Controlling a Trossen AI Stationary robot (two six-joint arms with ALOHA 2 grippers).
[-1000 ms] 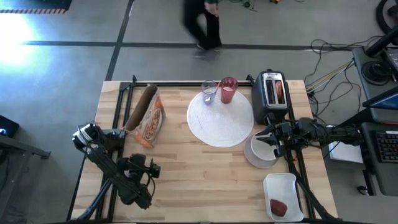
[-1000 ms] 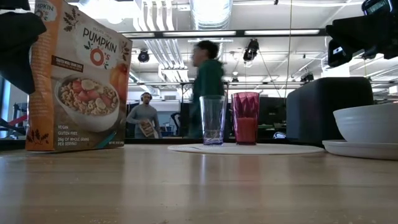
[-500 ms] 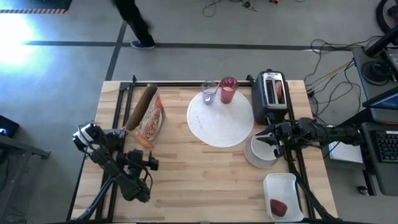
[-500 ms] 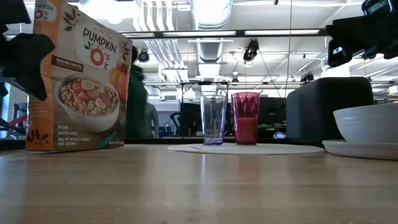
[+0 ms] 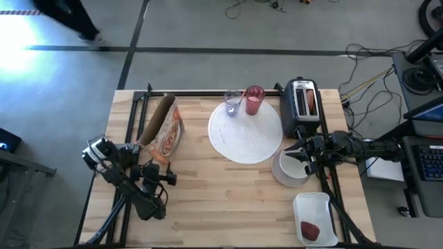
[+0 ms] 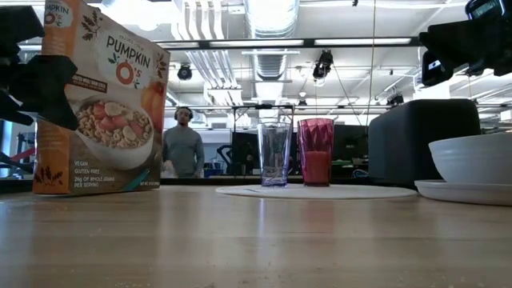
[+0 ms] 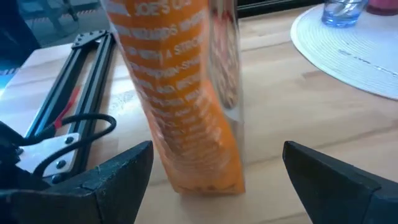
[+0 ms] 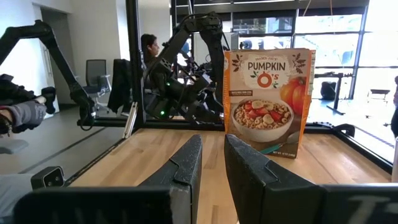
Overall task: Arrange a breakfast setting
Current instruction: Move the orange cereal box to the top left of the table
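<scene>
A small white bowl (image 5: 291, 168) sits on a white plate (image 6: 464, 192) at the right. A pink tumbler (image 5: 254, 100) and a clear glass (image 5: 232, 102) stand on the far part of a round white ribbed mat (image 5: 246, 131). A browned bread piece (image 5: 311, 102) sticks out of the toaster's slot. A dark-red fruit (image 5: 309, 230) lies in the white tray (image 5: 315, 207). My left gripper (image 5: 167, 176) is open, just near of the orange cereal box (image 7: 186, 106). My right gripper (image 5: 296, 155) is slightly open and empty, above the bowl (image 6: 472, 156).
The black-and-silver toaster (image 5: 302, 107) stands at the far right. The cereal box (image 5: 165, 130) stands far left, tilted. Black frame rails (image 7: 81, 74) run along the table's left side. A person (image 6: 184, 148) stands in the room behind. Bare wood lies at the near middle.
My left gripper has gone toward the table's far edge, closer to the cereal box, staying open. A person has walked leftward across the room behind the table.
</scene>
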